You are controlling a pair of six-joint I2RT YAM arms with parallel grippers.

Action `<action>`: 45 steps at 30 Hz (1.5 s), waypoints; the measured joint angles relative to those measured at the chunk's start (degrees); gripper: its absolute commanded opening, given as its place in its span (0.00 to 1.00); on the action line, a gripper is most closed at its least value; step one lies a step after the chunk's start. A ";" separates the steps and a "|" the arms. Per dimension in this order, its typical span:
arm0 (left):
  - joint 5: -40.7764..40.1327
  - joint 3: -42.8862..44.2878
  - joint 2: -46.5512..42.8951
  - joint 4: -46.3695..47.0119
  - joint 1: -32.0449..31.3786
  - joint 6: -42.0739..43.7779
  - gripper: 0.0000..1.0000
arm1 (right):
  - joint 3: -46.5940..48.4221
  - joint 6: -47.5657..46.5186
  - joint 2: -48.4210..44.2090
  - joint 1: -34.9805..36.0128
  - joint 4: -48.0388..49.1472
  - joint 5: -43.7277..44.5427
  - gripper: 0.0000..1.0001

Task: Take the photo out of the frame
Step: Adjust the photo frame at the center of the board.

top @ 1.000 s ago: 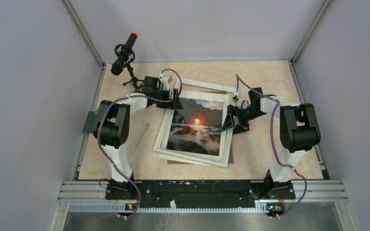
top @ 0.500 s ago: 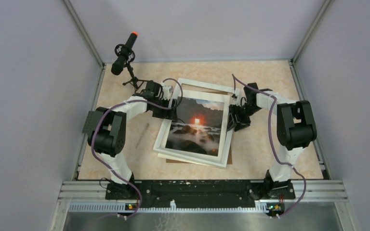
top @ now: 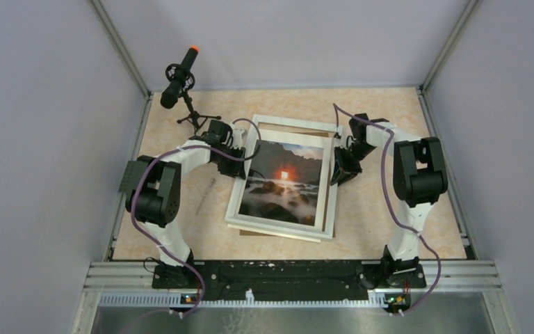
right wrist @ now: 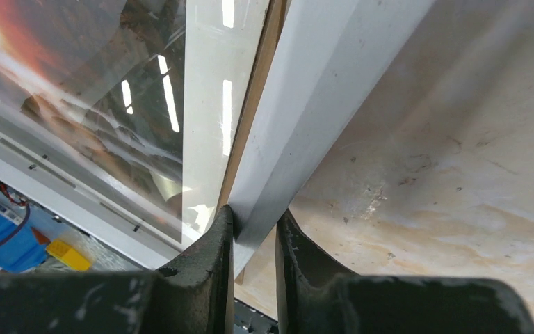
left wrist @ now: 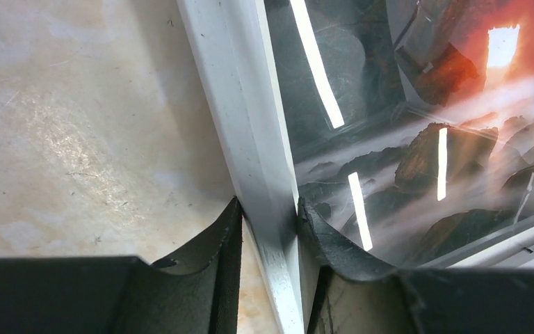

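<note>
The photo (top: pixel 285 182) lies face up inside the white frame (top: pixel 237 191) at the centre of the top view, on the bench (top: pixel 181 216), with its dark rocks toward the lower edge and its blue sky toward the upper edge. A strip of brown board (top: pixel 278 236) shows just below the frame's lower border.

Farther up, the left tool (top: pixel 247 154) sits at the frame's left border about halfway down. In its wrist view the black fingers (left wrist: pixel 215 240) are clamped onto the white border, one on the bench side and one on the glossy side.

The right tool (top: pixel 335 172) pinches the frame's right border. Its fingers (right wrist: pixel 292 250) are closed tight on the white rail, the board's brown edge just beside them.

At the far upper left stands a microphone (top: pixel 179 78) on a tripod.
</note>
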 measured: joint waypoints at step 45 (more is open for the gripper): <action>6.47 6.45 -2.23 1.11 0.74 14.23 0.99 | 22.05 -7.76 10.64 -0.63 0.76 7.30 0.84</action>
